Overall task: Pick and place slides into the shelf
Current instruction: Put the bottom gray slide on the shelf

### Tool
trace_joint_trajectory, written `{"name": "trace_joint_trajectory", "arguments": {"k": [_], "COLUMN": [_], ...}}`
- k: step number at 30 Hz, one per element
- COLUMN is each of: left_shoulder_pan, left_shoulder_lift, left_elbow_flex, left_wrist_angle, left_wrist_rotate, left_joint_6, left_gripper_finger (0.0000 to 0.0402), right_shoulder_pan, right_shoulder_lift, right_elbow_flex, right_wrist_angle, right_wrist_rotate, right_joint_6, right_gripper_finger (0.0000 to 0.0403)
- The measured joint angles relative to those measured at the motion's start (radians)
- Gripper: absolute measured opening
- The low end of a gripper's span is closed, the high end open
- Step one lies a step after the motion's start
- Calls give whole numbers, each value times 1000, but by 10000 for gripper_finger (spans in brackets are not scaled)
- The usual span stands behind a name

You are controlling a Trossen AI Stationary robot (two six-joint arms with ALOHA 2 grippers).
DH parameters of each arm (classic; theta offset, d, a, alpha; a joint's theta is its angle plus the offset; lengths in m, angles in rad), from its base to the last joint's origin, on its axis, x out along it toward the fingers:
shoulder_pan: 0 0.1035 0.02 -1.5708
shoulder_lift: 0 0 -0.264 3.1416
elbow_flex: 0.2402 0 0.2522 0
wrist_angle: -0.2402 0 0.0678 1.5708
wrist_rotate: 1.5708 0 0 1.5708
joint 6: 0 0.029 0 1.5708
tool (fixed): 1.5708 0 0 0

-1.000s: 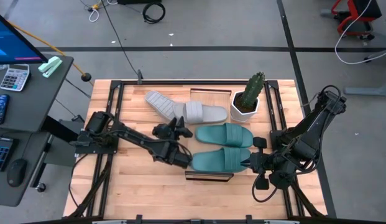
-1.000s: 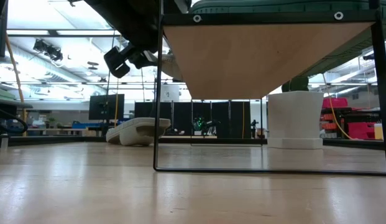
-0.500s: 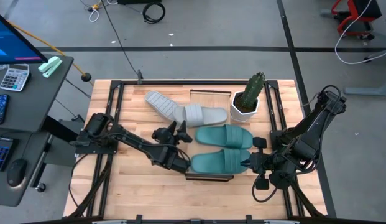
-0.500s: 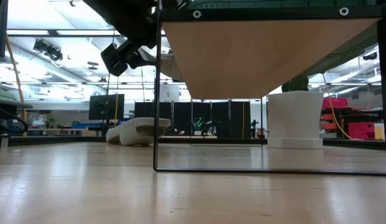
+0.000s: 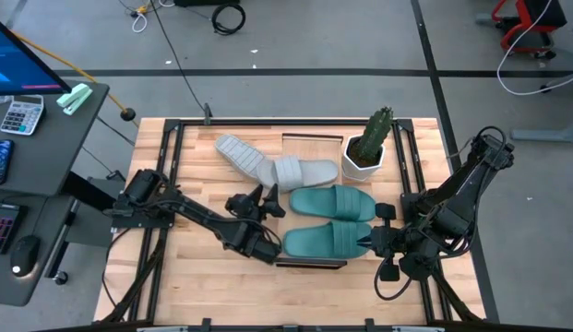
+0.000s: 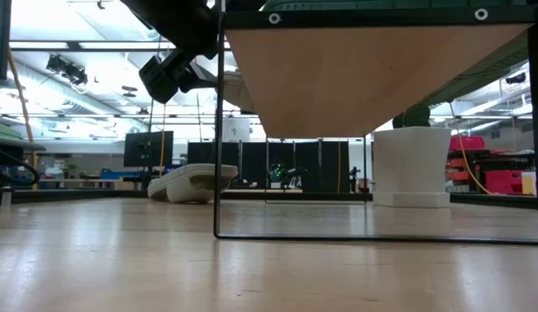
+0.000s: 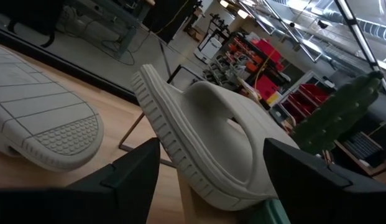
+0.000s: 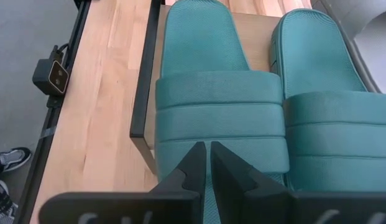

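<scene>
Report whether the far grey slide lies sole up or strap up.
Sole up: the far grey slide shows its ribbed tread in the high and left wrist views, on the tabletop beside the upright grey one.

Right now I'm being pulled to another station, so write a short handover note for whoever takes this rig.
Left hand: open, empty, hanging above the table beside the grey slides, fingers pointed at the upright one.
Right hand: shut, empty, at the toe of the nearer teal slide.
Done: both teal slides, the nearer one and the farther teal slide, lie side by side on the shelf.
Left: two grey ones. The upright grey slide sits at the shelf's far end, partly over the overturned grey slide, which lies sole-up on the tabletop. A potted cactus stands close by; mind it.
</scene>
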Motion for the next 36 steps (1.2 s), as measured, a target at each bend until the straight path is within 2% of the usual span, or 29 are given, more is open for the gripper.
{"name": "trace_joint_trajectory", "arguments": {"k": [26,31,36], "left_shoulder_pan": [-51,-51,-58], "left_shoulder_lift": [0,0,-45], "left_elbow_flex": [21,21,20], "left_wrist_angle": [-34,-44,-34], "left_wrist_rotate": [-2,-7,-42], "left_joint_6": [44,11,8], "left_gripper_finger": [289,289,289], "right_shoulder_pan": [0,0,0], "right_shoulder_lift": [0,0,0], "right_elbow_flex": [0,0,0], "right_wrist_angle": [0,0,0], "right_wrist_rotate": [-3,-28,-31], "right_joint_6": [-15,-16,-30], "right_gripper_finger": [30,30,30]}}
